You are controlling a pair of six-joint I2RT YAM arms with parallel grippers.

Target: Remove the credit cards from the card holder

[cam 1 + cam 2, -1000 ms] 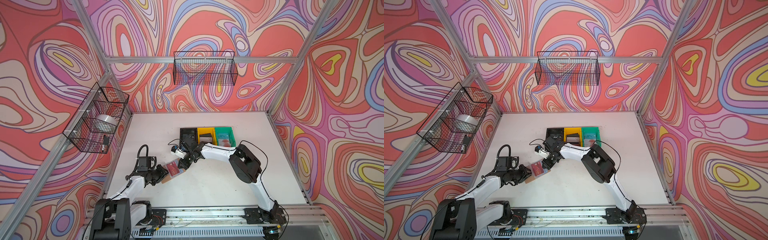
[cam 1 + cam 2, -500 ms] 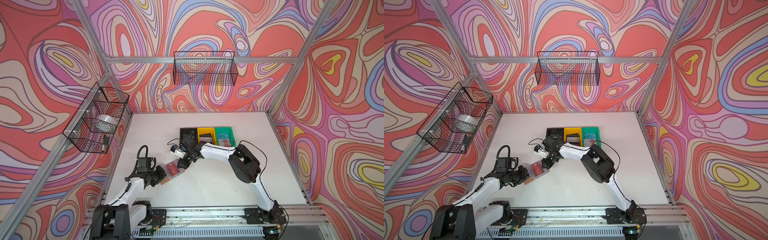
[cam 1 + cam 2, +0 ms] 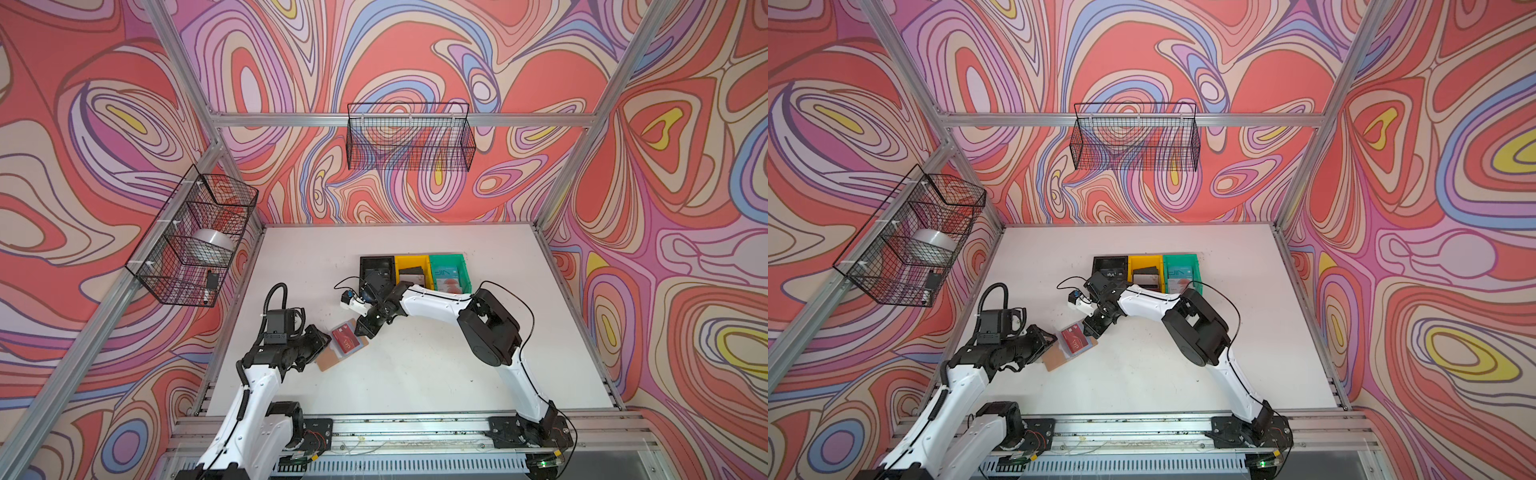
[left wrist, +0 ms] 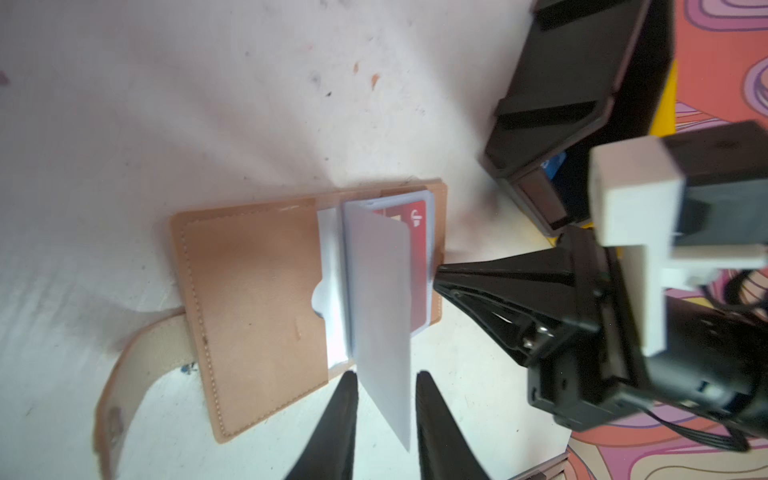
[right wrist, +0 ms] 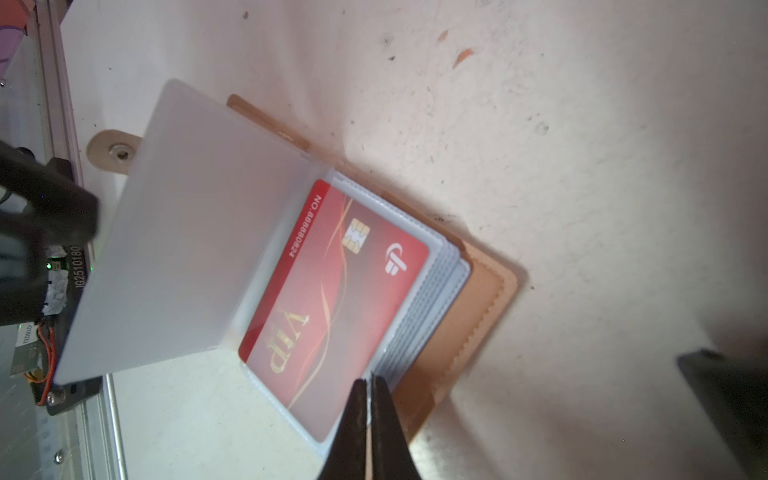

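The card holder (image 3: 331,358) is lying open on the tabletop (image 3: 419,374), in the left half and a little nearer to the front edge, between the two arms. It is tan, with a snap strap (image 4: 124,374) curling up from its edge. Inside, a red credit card (image 5: 332,299) with gold "VIP" letters is sitting in a clear sleeve on top of the stack. One frosted sleeve page (image 4: 382,299) is standing up from the spine.

Since a second ago the holder has shifted slightly to the left and front; the left arm is changing its posture, its gripper rising.

The left tool (image 4: 384,376) is standing partly open, with the raised page between its fingers and not clamped. The right tool (image 5: 368,384) is closed tight, its tips at the edge of the red card's sleeve; whether it is pinching anything I cannot tell.
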